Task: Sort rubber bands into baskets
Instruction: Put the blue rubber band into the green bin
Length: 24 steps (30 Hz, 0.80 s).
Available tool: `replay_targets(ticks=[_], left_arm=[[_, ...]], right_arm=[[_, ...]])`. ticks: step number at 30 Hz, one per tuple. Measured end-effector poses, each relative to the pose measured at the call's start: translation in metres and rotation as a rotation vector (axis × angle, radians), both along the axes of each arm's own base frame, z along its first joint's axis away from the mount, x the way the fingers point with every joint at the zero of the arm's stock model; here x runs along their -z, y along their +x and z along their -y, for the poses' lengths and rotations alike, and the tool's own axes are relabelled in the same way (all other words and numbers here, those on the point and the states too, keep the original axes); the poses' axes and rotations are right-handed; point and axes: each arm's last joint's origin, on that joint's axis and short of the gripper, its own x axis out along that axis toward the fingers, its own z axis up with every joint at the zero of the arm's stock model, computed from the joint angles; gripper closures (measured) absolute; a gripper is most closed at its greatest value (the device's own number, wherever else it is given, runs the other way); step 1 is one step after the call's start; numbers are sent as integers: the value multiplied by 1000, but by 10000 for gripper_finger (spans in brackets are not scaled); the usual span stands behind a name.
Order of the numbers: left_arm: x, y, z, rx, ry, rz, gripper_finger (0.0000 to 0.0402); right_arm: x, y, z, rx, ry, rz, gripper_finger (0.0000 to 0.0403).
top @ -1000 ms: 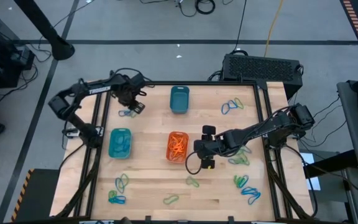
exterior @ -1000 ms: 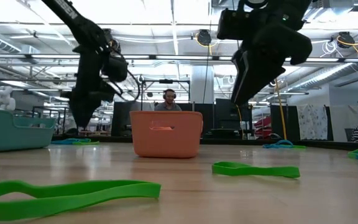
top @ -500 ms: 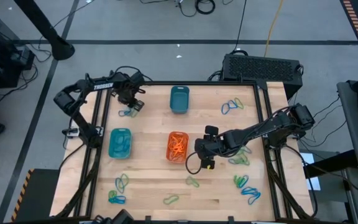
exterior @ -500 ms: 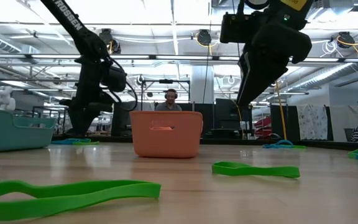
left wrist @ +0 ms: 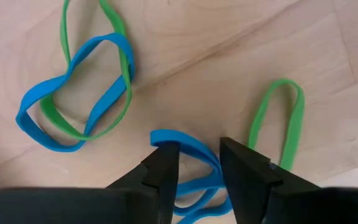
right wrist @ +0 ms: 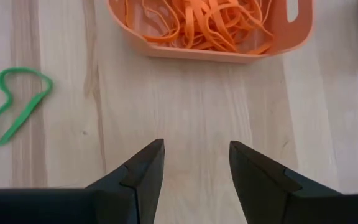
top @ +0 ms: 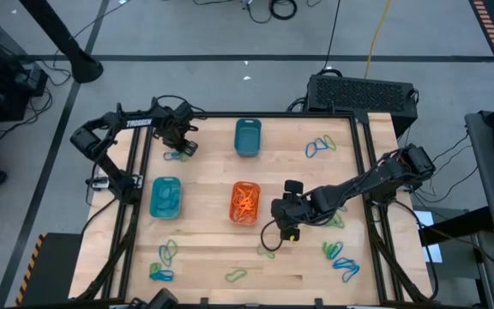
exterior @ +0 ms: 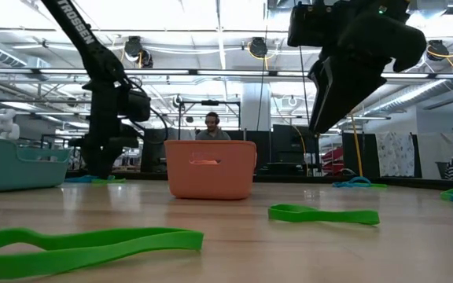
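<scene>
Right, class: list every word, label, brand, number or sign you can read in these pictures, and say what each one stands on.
"TROSSEN", white letters on the left arm in the low view.
White lettering on the left arm in the high view: too small to read.
Nothing readable on the baskets or rubber bands.

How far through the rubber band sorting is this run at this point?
Partly done. The orange basket already holds a heap of orange bands, and no orange ones show loose on the table.

In hand: the left gripper is open, its fingers astride a blue band by the far-left cluster. The right gripper hangs open and empty beside the orange basket.

Left: green and blue bands in several clusters.
</scene>
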Motion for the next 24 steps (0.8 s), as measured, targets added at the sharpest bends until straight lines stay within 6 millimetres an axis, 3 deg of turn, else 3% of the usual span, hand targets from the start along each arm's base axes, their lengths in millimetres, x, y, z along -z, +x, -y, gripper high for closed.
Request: replay_targets(ticks=[3, 10, 17, 24], left_arm=[[-1, 0, 0, 10, 6, 3, 299], [-3, -1, 0, 64, 19, -12, 391], [-31, 7, 4, 117, 116, 81, 392], [-76, 9, 22, 167, 246, 283, 393]], right_arm=[[0, 0, 0, -1, -1, 3, 230], [-1, 4, 1, -22, -7, 29, 230], [-3, 8, 0, -75, -24, 64, 230], [-4, 8, 0, -85, -27, 68, 230]])
